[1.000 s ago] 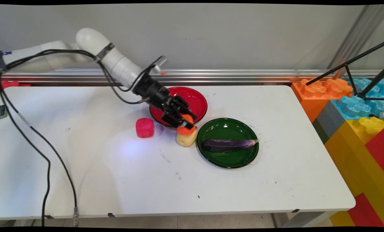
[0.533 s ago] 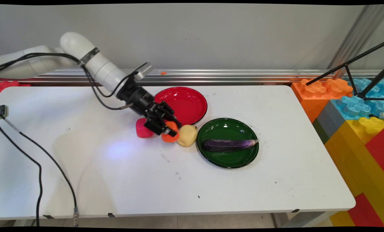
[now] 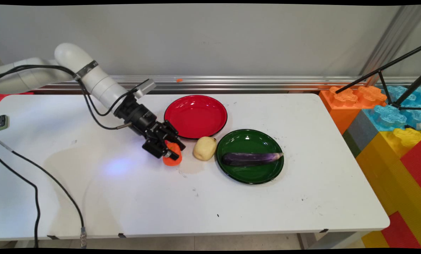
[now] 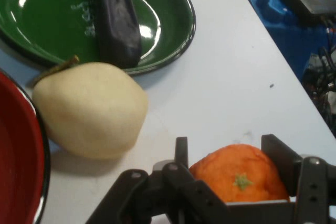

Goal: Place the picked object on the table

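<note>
Jaws clamp your gripper on the orange left of centre in the main view, low over the table, beside the pale pear.

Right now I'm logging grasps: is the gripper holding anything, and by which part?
Yes: the gripper holds the orange, its jaws closed on the fruit's two opposite sides, stem end facing the hand camera.

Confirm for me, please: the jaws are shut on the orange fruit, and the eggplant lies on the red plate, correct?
One detail is off: the eggplant lies on the green plate, as the main view shows. The red plate holds nothing. The gripper does have its jaws shut on the orange fruit.
</note>
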`<state>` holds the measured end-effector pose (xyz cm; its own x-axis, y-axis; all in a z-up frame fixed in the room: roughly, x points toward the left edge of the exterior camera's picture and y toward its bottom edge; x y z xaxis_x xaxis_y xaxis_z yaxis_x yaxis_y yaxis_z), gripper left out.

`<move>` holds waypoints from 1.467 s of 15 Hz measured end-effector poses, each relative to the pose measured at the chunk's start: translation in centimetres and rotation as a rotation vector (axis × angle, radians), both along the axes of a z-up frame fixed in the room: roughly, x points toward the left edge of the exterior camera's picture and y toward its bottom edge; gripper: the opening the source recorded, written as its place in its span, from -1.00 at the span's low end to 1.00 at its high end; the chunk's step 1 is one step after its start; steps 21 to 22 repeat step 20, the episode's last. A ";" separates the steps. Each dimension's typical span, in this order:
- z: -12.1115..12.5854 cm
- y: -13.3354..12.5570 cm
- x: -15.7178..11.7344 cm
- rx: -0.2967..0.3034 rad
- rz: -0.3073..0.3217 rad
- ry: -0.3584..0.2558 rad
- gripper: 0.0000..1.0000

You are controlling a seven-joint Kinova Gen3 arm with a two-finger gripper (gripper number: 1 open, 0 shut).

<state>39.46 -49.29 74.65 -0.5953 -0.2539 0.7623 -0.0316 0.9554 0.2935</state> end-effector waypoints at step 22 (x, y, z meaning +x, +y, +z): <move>-3.8 -0.3 0.3 -0.009 0.002 -0.013 1.00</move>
